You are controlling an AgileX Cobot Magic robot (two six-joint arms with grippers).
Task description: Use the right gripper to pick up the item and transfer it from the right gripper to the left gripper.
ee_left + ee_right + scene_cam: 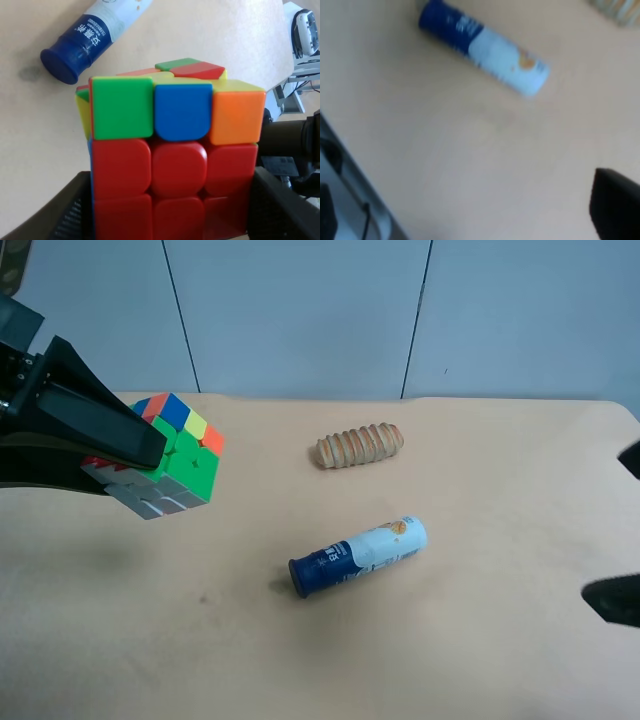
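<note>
Left gripper clamped on our puzzle cube
Two red rows sit between its fingers; we see a green-blue-orange row beyond them.

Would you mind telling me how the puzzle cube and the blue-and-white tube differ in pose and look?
The puzzle cube is clamped in the left gripper, off the table; the tube lies loose on its side on it. The cube is boxy and many-coloured; the tube is round, blue and white.
</note>
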